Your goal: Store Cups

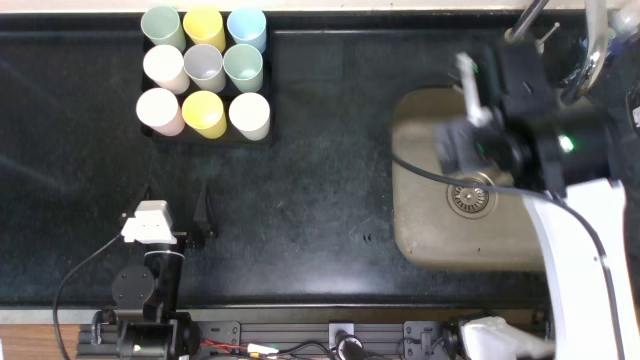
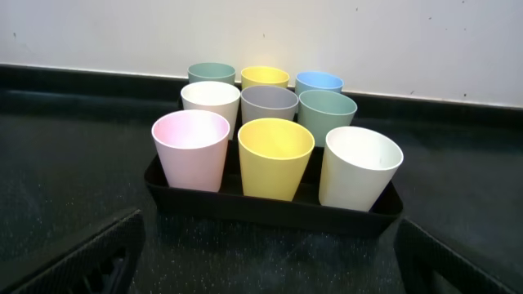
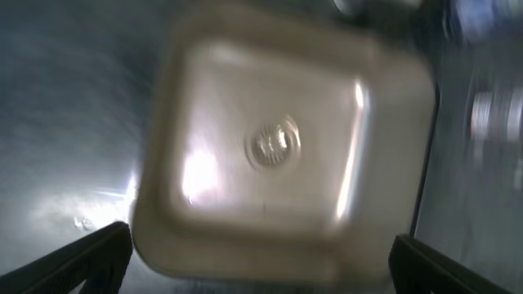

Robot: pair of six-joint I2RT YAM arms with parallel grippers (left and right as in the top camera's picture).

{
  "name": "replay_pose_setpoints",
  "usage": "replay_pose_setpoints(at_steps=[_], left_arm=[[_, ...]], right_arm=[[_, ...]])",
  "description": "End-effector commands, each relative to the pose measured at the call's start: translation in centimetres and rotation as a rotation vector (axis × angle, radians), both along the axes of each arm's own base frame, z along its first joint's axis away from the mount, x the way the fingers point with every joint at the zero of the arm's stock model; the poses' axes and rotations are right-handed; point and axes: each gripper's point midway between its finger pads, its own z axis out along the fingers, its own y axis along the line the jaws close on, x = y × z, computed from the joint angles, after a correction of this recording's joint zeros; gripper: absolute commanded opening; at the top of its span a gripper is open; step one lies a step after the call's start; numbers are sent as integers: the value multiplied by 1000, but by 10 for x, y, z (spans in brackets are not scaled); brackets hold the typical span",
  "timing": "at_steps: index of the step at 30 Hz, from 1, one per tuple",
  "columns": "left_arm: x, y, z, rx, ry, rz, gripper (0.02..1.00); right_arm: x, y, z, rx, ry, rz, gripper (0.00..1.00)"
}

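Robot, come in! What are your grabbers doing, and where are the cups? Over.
Left jaws open, empty, low over countertop, facing tray. Right jaws open, empty, above sink. Nine cups upright in tray. Nothing between left jaws and tray.

I find nothing legible from my station, with no lettering, number or sign I can read on the cups (image 2: 276,155), their black tray (image 2: 270,214) or the sink (image 1: 430,222).
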Motion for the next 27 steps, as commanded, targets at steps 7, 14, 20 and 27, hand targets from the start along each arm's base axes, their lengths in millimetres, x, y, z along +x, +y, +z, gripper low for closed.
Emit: replay_pose_setpoints(at_steps=[7,14,20,27], left_arm=[[-1,-1,1,21,-7,-7,1000],[-1,-1,1,21,-7,-7,1000],[-1,-1,1,21,-7,-7,1000],[-1,-1,1,21,-7,-7,1000]], right_arm=[[-98,-4,-54,247,-131,-253,998],[-123,-2,-27,314,-290,-186,998],[-125,-3,-27,315,-301,-189,998],[-101,-11,-4,356,-475,-245,996]])
